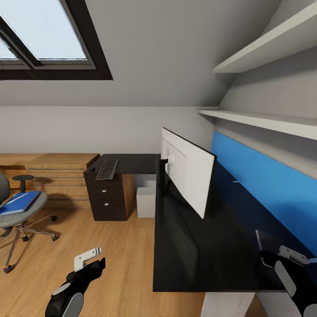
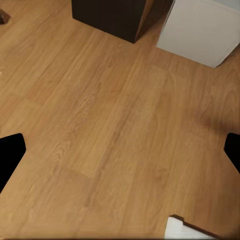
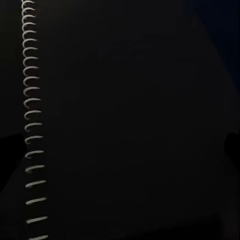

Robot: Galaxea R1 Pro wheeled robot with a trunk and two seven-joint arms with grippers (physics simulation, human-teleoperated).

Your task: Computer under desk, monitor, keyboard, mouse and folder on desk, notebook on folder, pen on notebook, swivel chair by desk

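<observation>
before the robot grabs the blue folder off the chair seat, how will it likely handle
The folder looks thin and flat, so probably light but somewhat floppy if gripped by one edge. It overhangs the swivel chair seat's rim, which may ease a pinch. The chair stands on casters, so pushing could roll it.

Swivel chair [image 1: 17, 211] cut by left edge, back mostly out of frame. Monitor [image 1: 187, 174] hides desk [image 1: 193, 246] behind it. Right gripper [image 1: 288, 259] cut at corner; jaw state unclear.

One monitor [image 1: 187, 169], one keyboard [image 1: 107, 169]
</observation>
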